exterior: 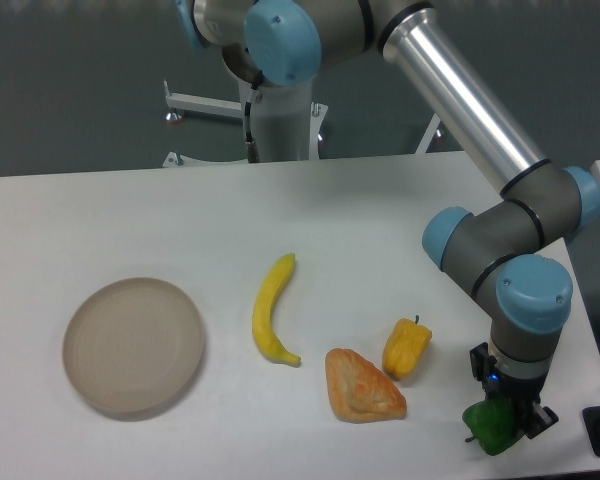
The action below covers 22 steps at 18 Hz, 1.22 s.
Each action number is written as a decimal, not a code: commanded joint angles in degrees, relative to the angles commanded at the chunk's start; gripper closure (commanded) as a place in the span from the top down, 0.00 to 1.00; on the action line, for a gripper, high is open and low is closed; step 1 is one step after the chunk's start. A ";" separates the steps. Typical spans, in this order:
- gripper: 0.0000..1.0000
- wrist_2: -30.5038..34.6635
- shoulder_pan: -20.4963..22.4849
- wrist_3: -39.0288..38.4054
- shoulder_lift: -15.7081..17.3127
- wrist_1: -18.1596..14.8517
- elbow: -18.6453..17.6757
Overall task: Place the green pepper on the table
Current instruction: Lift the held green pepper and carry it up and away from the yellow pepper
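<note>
The two-finger gripper [507, 412] is clamped on the small glossy dark-green bell pepper [491, 426], held clearly above the near right corner of the flat white table [130, 210]. Remaining, by estimate: set down, release, retract. Left of it lies a yellow-orange pepper [406, 347] — well apart.

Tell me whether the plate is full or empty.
Empty. The plate shows only its bare beige surface; the banana lies on the table beside it, apart.
</note>
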 joint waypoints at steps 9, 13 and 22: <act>0.32 -2.28 -0.18 -0.09 5.88 -0.61 -7.63; 0.32 -2.72 0.52 0.09 11.50 -2.46 -14.22; 0.32 -6.76 7.81 8.16 25.83 -5.19 -32.94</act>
